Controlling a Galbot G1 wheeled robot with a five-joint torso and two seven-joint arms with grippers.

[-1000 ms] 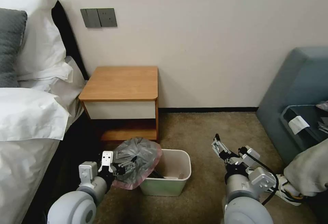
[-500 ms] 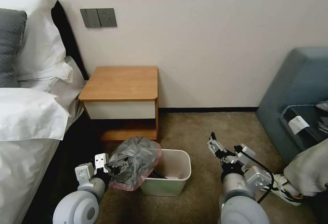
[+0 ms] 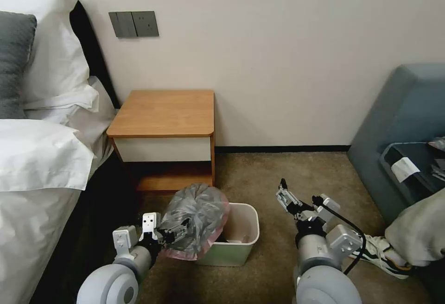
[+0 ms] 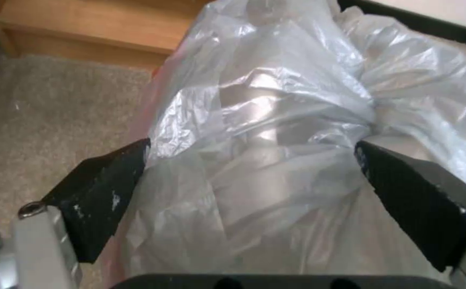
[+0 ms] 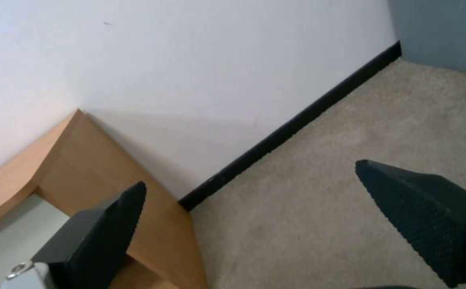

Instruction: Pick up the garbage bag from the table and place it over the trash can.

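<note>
Head view: the left gripper (image 3: 178, 231) is seen low beside the trash can (image 3: 241, 241), its fingers spread wide and pushed into the garbage bag (image 3: 199, 218). In the left wrist view, grey crinkled plastic is bunched between the two black pads (image 4: 104, 188), which stand far apart and are pressed against the film on both sides. The bag is draped over the can's left end, its closed, gathered end pointed up toward the table (image 3: 162, 114) and its pinkish rim hung down over the can's outside wall. The right gripper (image 3: 283, 193) is held over bare carpet, well apart from the can, its jaws wide and empty.
</note>
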